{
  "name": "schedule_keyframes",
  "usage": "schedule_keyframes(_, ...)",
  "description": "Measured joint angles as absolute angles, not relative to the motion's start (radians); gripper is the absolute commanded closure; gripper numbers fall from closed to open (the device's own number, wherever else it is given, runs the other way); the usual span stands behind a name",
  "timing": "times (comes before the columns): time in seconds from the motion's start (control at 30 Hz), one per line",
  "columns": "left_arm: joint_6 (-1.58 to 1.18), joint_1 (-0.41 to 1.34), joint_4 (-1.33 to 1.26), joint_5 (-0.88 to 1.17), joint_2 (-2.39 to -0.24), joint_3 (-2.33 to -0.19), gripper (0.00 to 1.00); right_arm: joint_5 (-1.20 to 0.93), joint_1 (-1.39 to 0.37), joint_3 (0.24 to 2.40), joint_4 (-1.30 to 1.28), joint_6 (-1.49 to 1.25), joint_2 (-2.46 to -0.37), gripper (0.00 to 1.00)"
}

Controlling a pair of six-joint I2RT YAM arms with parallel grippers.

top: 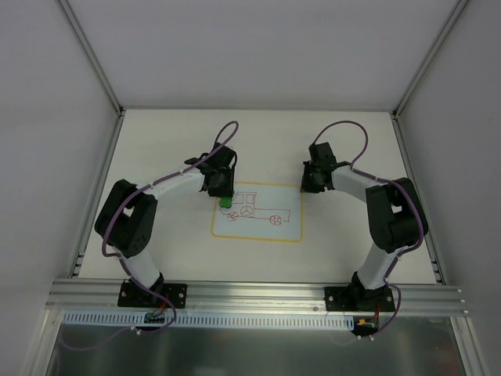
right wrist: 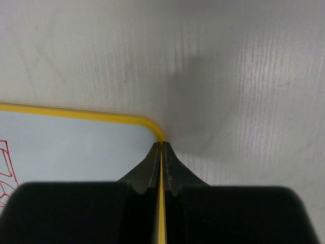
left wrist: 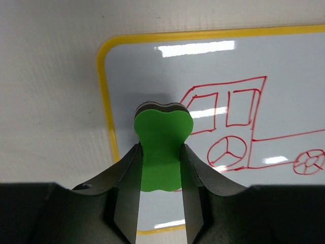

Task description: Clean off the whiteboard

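The whiteboard (top: 270, 231) lies flat mid-table, white with a yellow border, with a red line drawing of a truck (top: 254, 210) on it. My left gripper (top: 223, 197) is shut on a green eraser (left wrist: 161, 147) and holds it over the board's far left part, just left of the truck's cab (left wrist: 223, 109). The eraser also shows in the top view (top: 225, 201). My right gripper (top: 307, 188) is shut at the board's far right corner; in the right wrist view its fingers (right wrist: 151, 168) are closed right over the yellow border (right wrist: 76, 114), resting on or pressing that edge.
The white table (top: 258, 141) is boxed in by white walls at back and sides. An aluminium rail (top: 258, 294) with both arm bases runs along the near edge. Purple cables loop above both wrists.
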State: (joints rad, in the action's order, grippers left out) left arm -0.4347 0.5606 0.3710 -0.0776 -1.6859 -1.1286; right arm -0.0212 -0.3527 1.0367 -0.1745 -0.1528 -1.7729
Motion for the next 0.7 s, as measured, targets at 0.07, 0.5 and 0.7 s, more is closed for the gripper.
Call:
schedule_keyframes(0.07,-0.438,0.564,0.371,-0.079,-1.743,-1.137,0.95,-0.022,-0.353,1.037,-0.175,-0.153,-1.773,1.00)
schedule_keyframes(0.5,-0.455,0.603,0.397,-0.065,-1.982,-1.385,1.00,-0.015,-0.358,1.036,-0.174,-0.157,-1.773,1.00)
schedule_keyframes(0.7,-0.453,0.747,0.409,-0.055,-2.132,-1.597,1.00,-0.014,-0.358,1.036,-0.174,-0.157,-1.773,1.00)
